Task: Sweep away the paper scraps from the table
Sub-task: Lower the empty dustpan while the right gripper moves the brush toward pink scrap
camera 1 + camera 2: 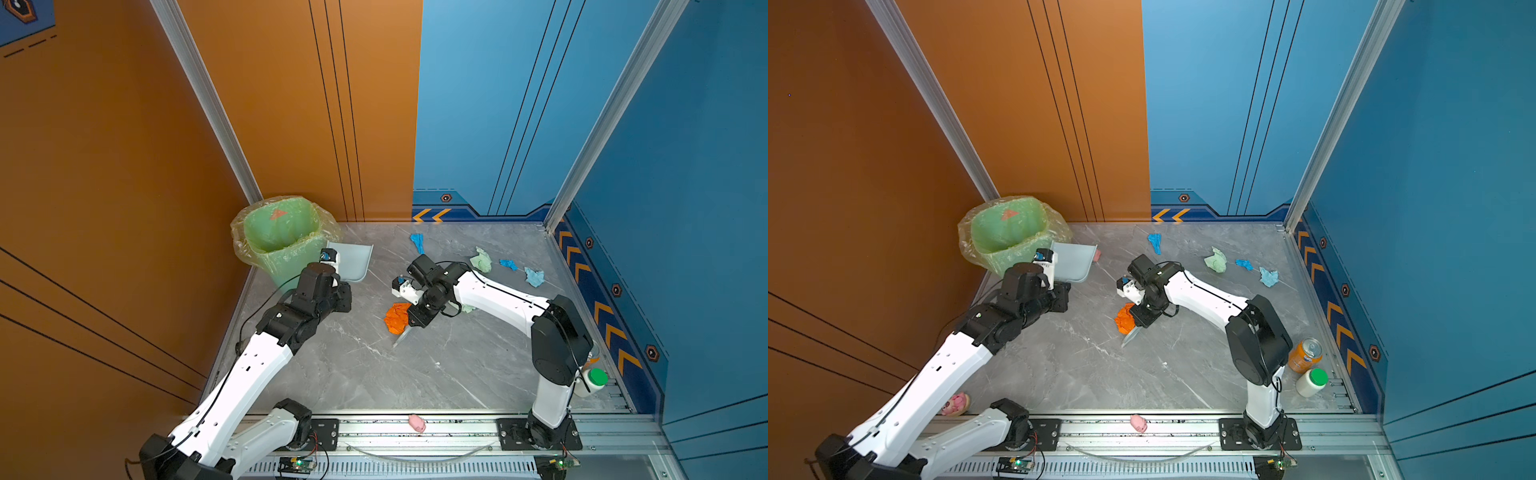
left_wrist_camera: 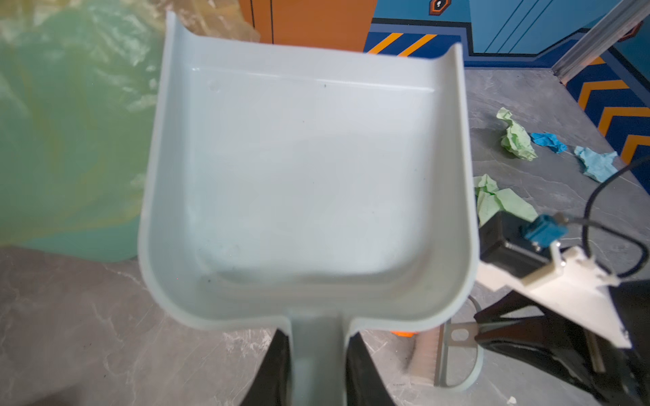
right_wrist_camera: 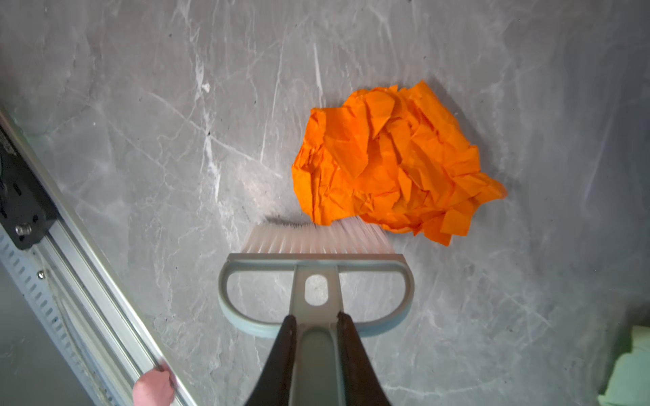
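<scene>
Right pincer (image 3: 316, 318) clenched on the handle of the grey-blue plastic hand brush with white bristles (image 3: 316, 262); bristle tips touch the crumpled orange paper scrap (image 3: 390, 165), which lies straight ahead on the grey marble counter (image 3: 140, 105), off-centre on the bristle row. Left pincer (image 2: 318, 337) grips the pale grey-blue plastic dustpan (image 2: 309, 175), empty, well apart beyond the scrap (right arm nearer). Push likely goes that way.

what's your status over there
Left gripper shut on dustpan, pan empty, by the bin. Right gripper shut on brush, bristles at orange scrap. Nothing between scrap and pan.
</scene>
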Robot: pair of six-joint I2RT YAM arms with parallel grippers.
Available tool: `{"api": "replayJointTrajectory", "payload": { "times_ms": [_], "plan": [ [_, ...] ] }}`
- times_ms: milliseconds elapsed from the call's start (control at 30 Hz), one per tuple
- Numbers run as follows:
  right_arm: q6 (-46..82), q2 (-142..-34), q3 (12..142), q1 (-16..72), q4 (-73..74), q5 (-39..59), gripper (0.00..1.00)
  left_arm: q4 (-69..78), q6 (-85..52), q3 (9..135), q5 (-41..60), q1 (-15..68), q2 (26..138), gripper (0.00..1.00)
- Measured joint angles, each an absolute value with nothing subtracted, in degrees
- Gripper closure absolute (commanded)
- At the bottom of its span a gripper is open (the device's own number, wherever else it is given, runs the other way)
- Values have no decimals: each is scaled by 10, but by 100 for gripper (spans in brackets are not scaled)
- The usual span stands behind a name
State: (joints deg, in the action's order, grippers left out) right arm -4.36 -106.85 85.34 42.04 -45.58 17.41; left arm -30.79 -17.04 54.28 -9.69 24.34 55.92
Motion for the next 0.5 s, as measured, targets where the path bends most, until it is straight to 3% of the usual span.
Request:
{"api": "replayJointTrajectory", "payload": {
  "times_ms": [500],
  "plan": [
    [19,-1156,967,344,-342,77,100,-338,-227,451,-116,243,521,100]
  ]
}}
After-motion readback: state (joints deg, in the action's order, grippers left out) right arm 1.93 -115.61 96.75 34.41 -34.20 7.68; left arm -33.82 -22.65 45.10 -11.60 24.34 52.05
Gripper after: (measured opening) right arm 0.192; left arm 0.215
